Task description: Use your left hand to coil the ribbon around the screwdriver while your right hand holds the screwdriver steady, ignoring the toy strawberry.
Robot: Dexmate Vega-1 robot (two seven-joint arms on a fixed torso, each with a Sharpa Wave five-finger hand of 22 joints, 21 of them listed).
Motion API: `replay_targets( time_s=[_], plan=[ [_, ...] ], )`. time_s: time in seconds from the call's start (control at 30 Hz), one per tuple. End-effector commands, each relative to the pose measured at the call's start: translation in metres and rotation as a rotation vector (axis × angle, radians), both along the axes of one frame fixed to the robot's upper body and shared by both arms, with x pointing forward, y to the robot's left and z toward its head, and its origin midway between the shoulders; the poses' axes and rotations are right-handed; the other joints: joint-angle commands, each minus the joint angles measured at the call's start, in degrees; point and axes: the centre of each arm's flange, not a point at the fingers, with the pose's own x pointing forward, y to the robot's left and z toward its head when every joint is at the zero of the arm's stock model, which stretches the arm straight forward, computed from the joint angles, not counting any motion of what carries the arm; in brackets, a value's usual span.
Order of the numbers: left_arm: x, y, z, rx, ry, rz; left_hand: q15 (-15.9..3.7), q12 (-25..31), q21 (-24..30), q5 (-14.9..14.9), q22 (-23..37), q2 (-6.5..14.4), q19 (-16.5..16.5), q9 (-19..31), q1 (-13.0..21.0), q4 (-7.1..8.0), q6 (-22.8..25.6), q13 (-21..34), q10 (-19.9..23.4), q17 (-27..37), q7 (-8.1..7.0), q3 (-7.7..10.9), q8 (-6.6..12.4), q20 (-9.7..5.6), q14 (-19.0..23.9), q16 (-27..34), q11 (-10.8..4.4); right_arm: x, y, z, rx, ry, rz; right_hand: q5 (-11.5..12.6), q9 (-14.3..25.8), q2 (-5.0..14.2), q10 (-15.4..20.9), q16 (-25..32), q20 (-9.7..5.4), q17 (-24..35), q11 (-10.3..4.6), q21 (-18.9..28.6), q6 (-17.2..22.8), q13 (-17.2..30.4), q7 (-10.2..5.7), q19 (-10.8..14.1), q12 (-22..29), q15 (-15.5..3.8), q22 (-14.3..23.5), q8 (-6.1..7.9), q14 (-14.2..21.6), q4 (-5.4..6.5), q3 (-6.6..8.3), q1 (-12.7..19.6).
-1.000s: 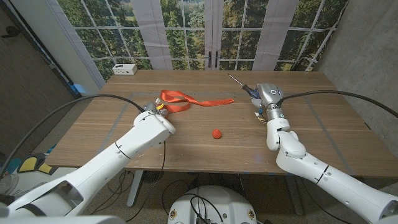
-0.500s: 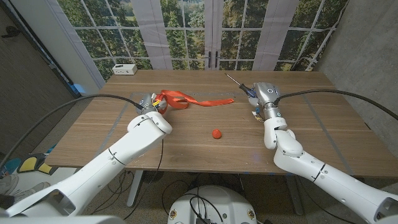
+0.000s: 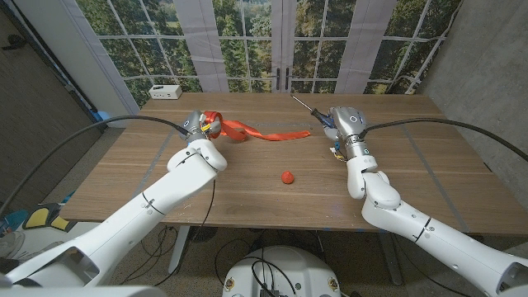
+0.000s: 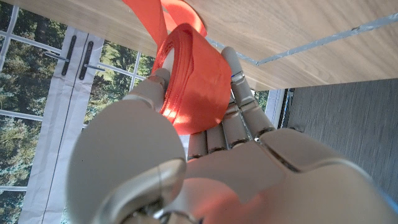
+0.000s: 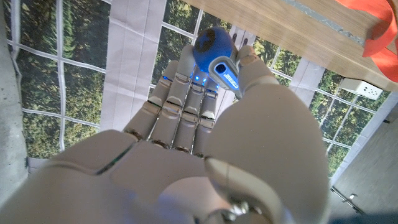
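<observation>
At the far left of the table (image 3: 124,177) a small white box (image 3: 166,91) sat near the back edge. My left hand (image 3: 198,128) was raised over the left part of the tabletop, fingers (image 4: 239,102) and thumb closed on a bunched loop of the orange ribbon (image 3: 264,134); its free tail trailed rightward across the wood toward the middle. The toy strawberry (image 3: 286,176) lay nearer the front, between my two arms and well apart from both. On the right, my right hand (image 3: 342,124) was clamped around the blue handle of the screwdriver (image 3: 318,115), its thin metal shaft pointing up and back toward the windows, clear of the ribbon.
</observation>
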Motion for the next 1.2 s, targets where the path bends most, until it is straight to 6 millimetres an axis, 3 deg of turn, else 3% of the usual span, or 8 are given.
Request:
replay_targets(
  time_s=[0.03,0.67,0.73,0.87,1.2],
  plan=[
    [-0.001,-0.002,0.031,0.048,-0.066,0.012,-13.76,6.8,0.9,0.0,0.3,4.8,-0.4,0.5,5.6,2.46,10.5,10.0,13.3,0.3,-6.30,2.22,-0.01,-0.15,11.3,-0.3,-13.59,-0.015,0.018,0.003,-0.055,-0.054,0.068,0.1,1.0,7.21,4.2,-0.3,0.01,0.2,-4.00,0.5,6.1,4.5,-5.91,-0.1,0.1,-8.26,0.1,1.36,3.8,0.24,-0.08,7.1],
    [-0.009,-0.020,0.093,0.150,-0.163,0.033,-14.01,7.4,3.2,-0.1,0.1,4.7,-1.2,1.6,5.6,2.73,11.0,10.0,13.3,0.8,-6.63,1.95,-0.23,-0.44,11.9,-0.9,-13.77,-0.020,0.037,-0.007,-0.128,-0.045,0.137,0.2,0.9,7.28,4.2,-0.8,-0.11,0.6,-4.03,1.2,6.3,4.5,-5.85,-0.2,0.0,-8.28,0.1,1.49,4.0,0.27,-0.29,7.3],
    [-0.010,-0.022,0.097,0.153,-0.170,0.036,-14.07,7.5,3.5,-0.1,0.0,4.6,-1.3,1.8,5.5,2.80,11.1,10.1,13.3,0.8,-6.73,1.94,-0.27,-0.51,12.0,-1.0,-14.40,-0.021,0.038,-0.008,-0.131,-0.046,0.152,0.2,0.9,7.25,4.2,-0.9,-0.13,0.7,-3.95,1.3,6.2,4.5,-5.94,-0.3,0.0,-8.32,0.1,1.45,4.0,0.26,-0.34,7.3],
    [-0.010,-0.027,0.103,0.172,-0.193,0.036,-14.02,7.6,4.0,-0.1,-0.1,4.6,-1.5,2.1,5.5,2.81,11.0,10.1,13.2,1.1,-6.78,1.91,-0.36,-0.53,12.0,-1.1,-13.87,-0.023,0.041,-0.009,-0.141,-0.050,0.164,0.2,0.9,7.27,4.3,-1.0,-0.12,0.7,-4.02,1.4,6.2,4.5,-5.95,-0.3,0.0,-8.32,0.1,1.47,4.1,0.26,-0.36,7.4],
    [-0.010,-0.037,0.120,0.191,-0.220,0.028,-14.18,7.8,5.2,-0.1,-0.3,4.5,-2.1,2.7,5.5,2.87,11.2,9.8,13.2,1.3,-6.88,1.85,-0.49,-0.75,12.1,-1.6,-14.22,-0.027,0.055,-0.010,-0.183,-0.057,0.212,0.2,0.9,7.22,4.3,-1.3,-0.10,0.8,-3.95,1.7,6.2,4.5,-5.92,-0.4,-0.1,-8.33,0.1,1.50,4.1,0.24,-0.46,7.5]
  ],
)
